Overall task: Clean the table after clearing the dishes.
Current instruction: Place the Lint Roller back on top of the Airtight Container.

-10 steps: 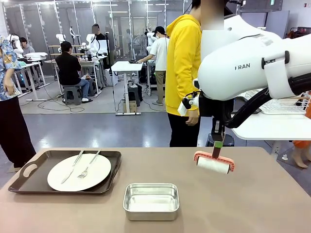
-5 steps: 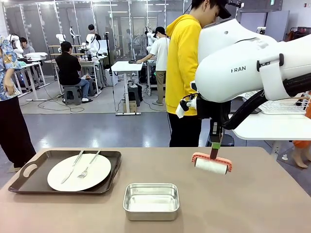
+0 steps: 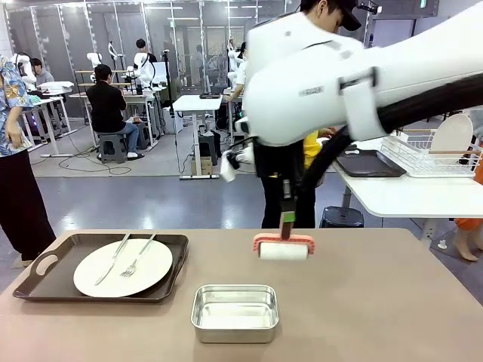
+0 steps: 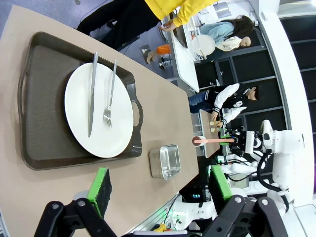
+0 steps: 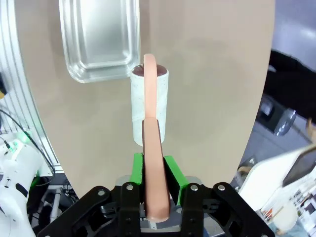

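The taupe table (image 3: pixel 377 302) carries a dark brown tray (image 3: pixel 45 283) at its left, holding a white plate (image 3: pixel 90 279) with a knife (image 3: pixel 112 259) and a fork (image 3: pixel 137 258) on it. My right gripper (image 3: pixel 287 205) is shut on the pink handle of a lint roller (image 3: pixel 283 248), whose white roll hangs low over the table's far middle; contact cannot be judged. In the right wrist view the gripper (image 5: pixel 157 173) clamps the roller (image 5: pixel 149 106) handle. My left gripper (image 4: pixel 160 185) is open on the near side of the tray (image 4: pixel 39 143) and plate (image 4: pixel 79 118).
A steel pan (image 3: pixel 235 311) sits at the front middle, just nearer than the roller, and its corner is beside the roll in the right wrist view (image 5: pixel 98 37). A person in yellow (image 3: pixel 311 147) stands behind my right arm. A white side table (image 3: pixel 407 197) holds a dish rack (image 3: pixel 430 154).
My right arm has swung left across the table, carrying the roller from the right side to the middle, beyond the pan. The tray, plate and pan have not moved.
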Robot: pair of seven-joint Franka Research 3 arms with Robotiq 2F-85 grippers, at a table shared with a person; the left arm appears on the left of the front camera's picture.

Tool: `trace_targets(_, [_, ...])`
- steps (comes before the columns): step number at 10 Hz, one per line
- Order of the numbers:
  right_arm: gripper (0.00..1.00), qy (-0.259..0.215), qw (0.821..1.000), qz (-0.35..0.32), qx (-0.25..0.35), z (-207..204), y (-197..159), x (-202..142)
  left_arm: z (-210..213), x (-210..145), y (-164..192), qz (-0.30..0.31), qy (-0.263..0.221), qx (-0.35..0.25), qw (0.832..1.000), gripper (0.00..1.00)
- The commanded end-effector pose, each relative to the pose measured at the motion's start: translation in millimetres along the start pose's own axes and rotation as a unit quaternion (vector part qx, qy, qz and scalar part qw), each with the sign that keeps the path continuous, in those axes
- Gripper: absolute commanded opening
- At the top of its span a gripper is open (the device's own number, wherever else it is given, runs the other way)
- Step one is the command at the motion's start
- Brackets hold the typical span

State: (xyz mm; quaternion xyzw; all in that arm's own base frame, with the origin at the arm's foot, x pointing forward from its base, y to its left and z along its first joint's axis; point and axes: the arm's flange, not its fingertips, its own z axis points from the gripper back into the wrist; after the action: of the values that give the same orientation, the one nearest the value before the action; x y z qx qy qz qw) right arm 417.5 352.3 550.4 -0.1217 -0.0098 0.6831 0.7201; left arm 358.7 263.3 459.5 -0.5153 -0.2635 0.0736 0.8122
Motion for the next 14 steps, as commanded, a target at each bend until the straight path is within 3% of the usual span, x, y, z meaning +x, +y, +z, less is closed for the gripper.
trace_targets(1, [0.23, 0.026, 0.998, 0.055, 0.013, -6, -11, 45, 4, 0, -1, -0.007, -0.001, -0.008, 1.000, 1.00])
trace_targets(4, [0.23, 0.000, 0.998, 0.060, -0.012, -29, -2, 79, 4, 0, -1, -0.007, -0.001, -0.008, 1.000, 1.00])
trace_targets(8, [0.23, 0.006, 0.996, 0.044, 0.074, -40, 8, 97, 4, 0, -1, -0.007, -0.001, -0.008, 1.000, 1.00])
trace_targets(14, [0.23, -0.008, 0.996, 0.011, 0.093, -71, 7, 112, 4, 0, -1, -0.007, -0.001, -0.008, 1.000, 1.00])
